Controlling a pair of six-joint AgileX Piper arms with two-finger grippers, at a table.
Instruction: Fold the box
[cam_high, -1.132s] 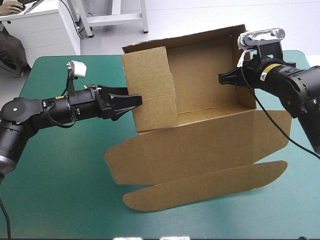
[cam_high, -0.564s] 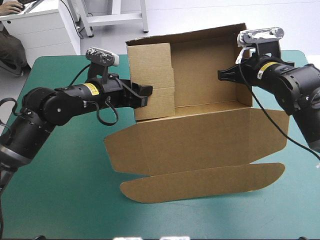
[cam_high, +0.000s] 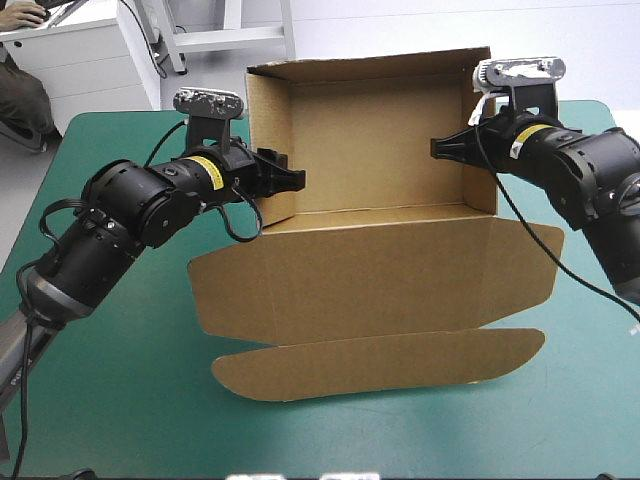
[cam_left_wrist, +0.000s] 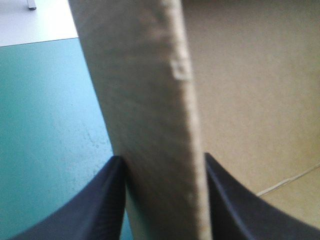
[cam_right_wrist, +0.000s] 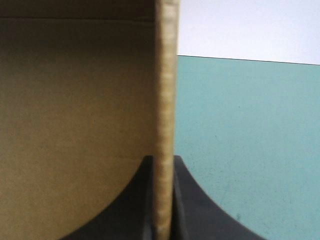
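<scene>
Watching through the high camera, I have the box (cam_high: 380, 270) above the teal-green cover (cam_high: 100, 400), between my two arms as an open tray. Its back wall (cam_high: 380, 130) and both side walls stand upright.

The left gripper (cam_high: 290, 180) is closing on the left wall (cam_high: 268, 110). In the left wrist view its black fingers (cam_left_wrist: 107, 200) sit one on each side of the brown board (cam_left_wrist: 150, 100), closing on it, with the inside of the tray (cam_left_wrist: 250, 100) just beyond the inner finger and bare cover beside the outer one.

The right gripper (cam_high: 438, 150) is clamped on the right wall (cam_high: 477, 195), opposite the left one. Its own view shows the wall's thin edge (cam_right_wrist: 164, 100) running straight up from between the two fingers (cam_right_wrist: 192, 200), which are all but together on it. The box interior (cam_right_wrist: 75, 100) lies on one side of that gripper and open cover on the other.

Below both grippers, on the side nearer the robot, the lid (cam_high: 370, 290) hangs down from the box. A long rounded flap (cam_high: 380, 365) lies along the lid's near edge.
</scene>
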